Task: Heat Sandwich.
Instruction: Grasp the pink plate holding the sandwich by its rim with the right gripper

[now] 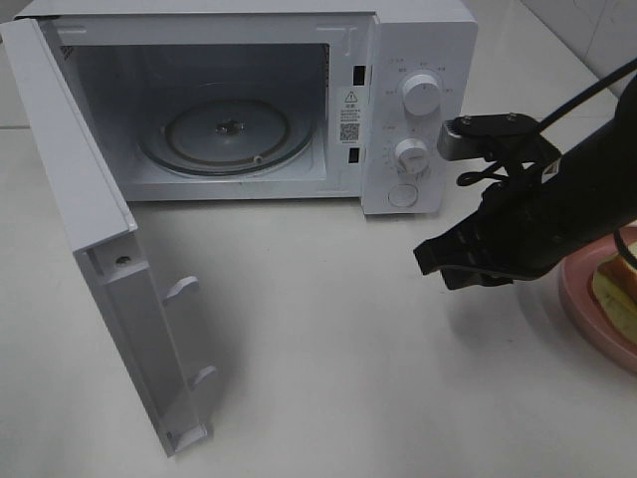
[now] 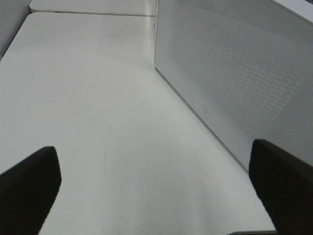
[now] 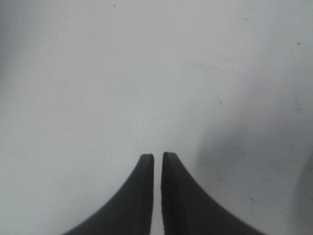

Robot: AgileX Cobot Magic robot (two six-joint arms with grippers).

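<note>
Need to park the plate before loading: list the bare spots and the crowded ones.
Bare: table between the open door and the right fingers, before the microwave; also the glass turntable. Crowded: right edge, right arm over pink plate with sandwich.

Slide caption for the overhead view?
White microwave with door open and glass turntable bare; right black claw near round pink plate.

Showing matte black right gripper [image 1: 430,261] [image 3: 158,156], curved fingers [image 3: 137,196] tapering to blunt tips. Carrying grey bracket [image 1: 460,142] under black two-screw plate [image 1: 490,123], black cable [image 1: 587,93] trailing off. Showing left gripper [image 2: 155,166] with rounded black pads [image 2: 29,188].
</note>
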